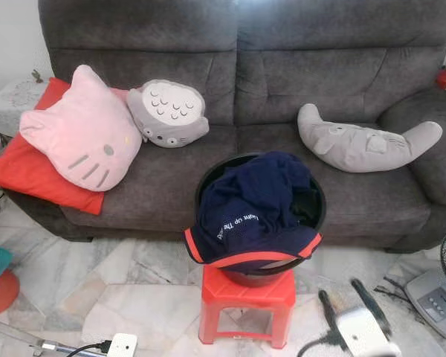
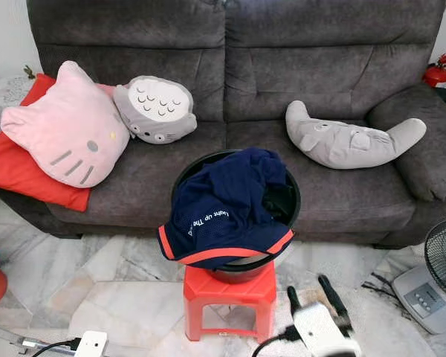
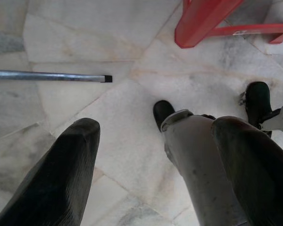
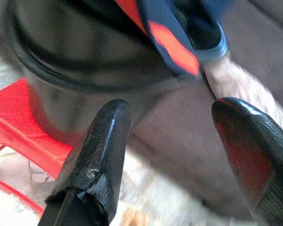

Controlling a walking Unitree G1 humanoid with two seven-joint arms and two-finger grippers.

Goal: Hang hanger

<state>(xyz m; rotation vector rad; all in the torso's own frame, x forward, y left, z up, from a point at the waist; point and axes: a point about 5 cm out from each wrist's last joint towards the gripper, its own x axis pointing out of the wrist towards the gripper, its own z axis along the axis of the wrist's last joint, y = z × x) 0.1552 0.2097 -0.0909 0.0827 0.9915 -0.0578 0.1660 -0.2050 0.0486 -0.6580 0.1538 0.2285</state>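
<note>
A black round basket (image 1: 313,195) stands on a small red stool (image 1: 247,291) in front of the sofa. A navy shirt with orange trim (image 1: 249,212) is heaped in it and hangs over its front rim. My right gripper (image 1: 340,290) is low, to the right of the stool, open with nothing between its fingers. In the right wrist view the right gripper (image 4: 170,106) points at the basket's wall (image 4: 70,89) and the hanging shirt hem (image 4: 172,44). My left gripper (image 3: 155,127) hangs open over the marble floor, near a leg of the stool (image 3: 198,21).
The grey sofa (image 1: 282,67) holds a pink cat cushion (image 1: 82,130) on a red cushion (image 1: 22,175), a grey owl cushion (image 1: 169,113) and a grey curved cushion (image 1: 364,141). A fan (image 2: 440,275) stands at the right. A metal rod (image 3: 47,76) lies low at the left.
</note>
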